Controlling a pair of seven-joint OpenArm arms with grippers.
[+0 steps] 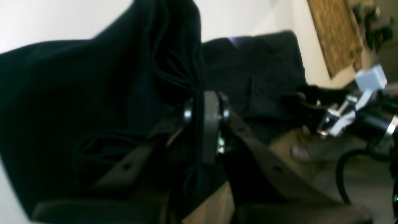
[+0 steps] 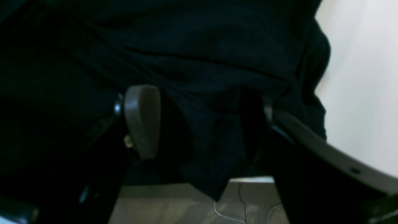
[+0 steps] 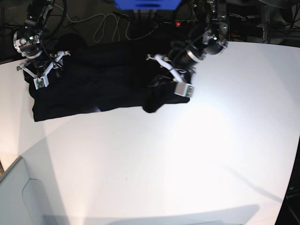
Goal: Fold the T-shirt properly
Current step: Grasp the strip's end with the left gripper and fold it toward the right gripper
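Observation:
The black T-shirt [image 3: 98,86] lies rumpled along the far left part of the white table [image 3: 187,154], plain side showing. My left gripper [image 3: 161,80] is at the shirt's right end, shut on a bunched fold [image 1: 174,62] that it holds raised off the table. In the left wrist view the cloth is pinched between the pads of the left gripper [image 1: 206,105]. My right gripper [image 3: 41,71] is over the shirt's left end. Its fingers [image 2: 141,121] stand wide apart in the right wrist view, and the T-shirt [image 2: 202,62] drapes loosely between them, with the right gripper [image 2: 205,119] not pinching it.
Cables [image 3: 108,23] and a blue box [image 3: 145,3] sit behind the table's far edge. A grey bin [image 3: 18,197] stands at the near left corner. White tabletop stretches in front of and to the right of the shirt.

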